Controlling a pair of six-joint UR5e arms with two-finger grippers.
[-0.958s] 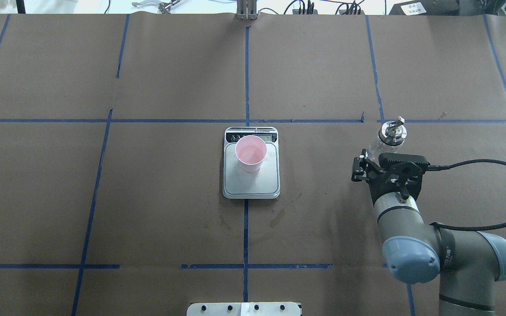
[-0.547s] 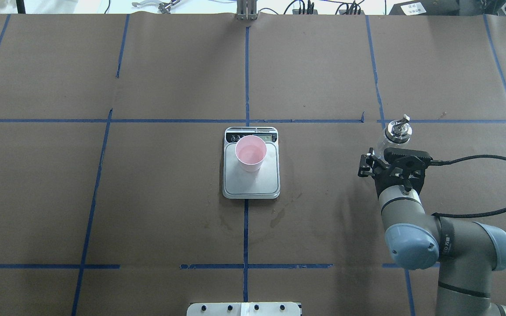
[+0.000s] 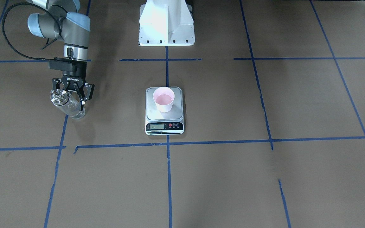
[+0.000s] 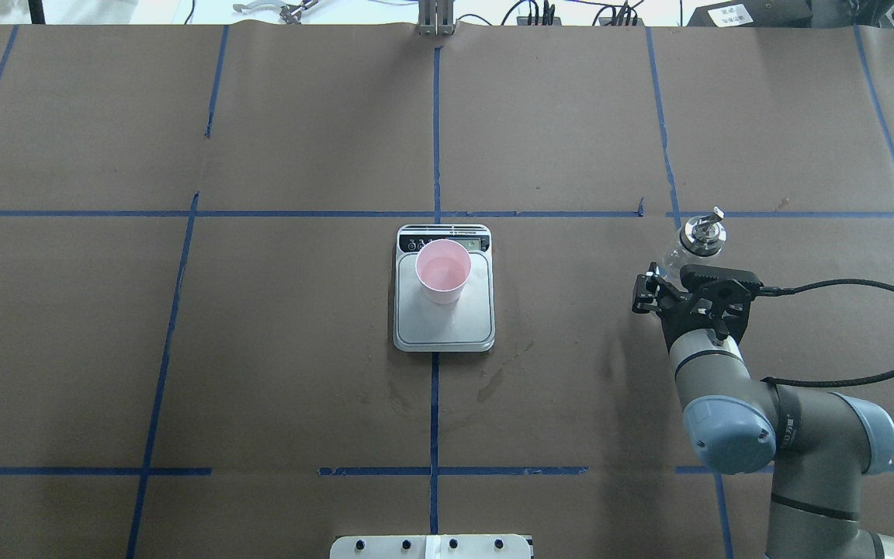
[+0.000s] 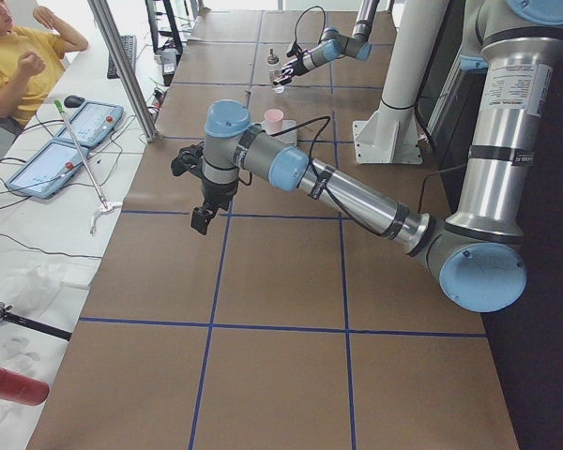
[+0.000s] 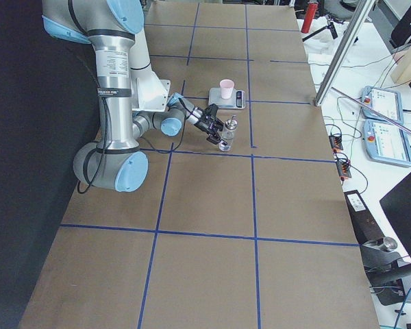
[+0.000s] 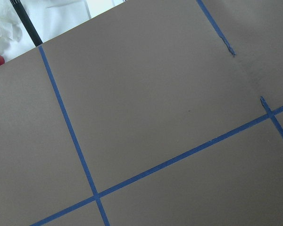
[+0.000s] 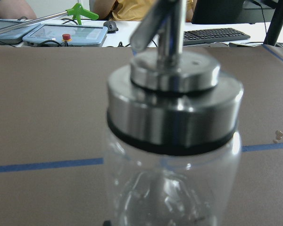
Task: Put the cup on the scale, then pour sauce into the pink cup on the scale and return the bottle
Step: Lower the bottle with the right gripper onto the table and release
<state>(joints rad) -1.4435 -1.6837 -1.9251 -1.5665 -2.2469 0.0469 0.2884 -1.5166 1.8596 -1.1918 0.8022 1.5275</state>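
Carried the bottle [image 4: 701, 231] slightly farther toward the robot's right over the last second, away from the scale [image 4: 447, 326].
Clasps the clear glass body below the metal collar with the right gripper [image 3: 71, 99], fingers [image 3: 83, 96] pressed on either side; holds it upright, base at or just above the brown paper, contact not discernible. Leaves the pink cup [image 4: 442, 272] standing on the scale's steel platform. Hangs the left gripper [image 5: 199, 220] over bare paper, spread open.

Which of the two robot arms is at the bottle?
The right one: the right gripper has its jaws either side of the bottle. The left gripper hangs over the table, far from it.
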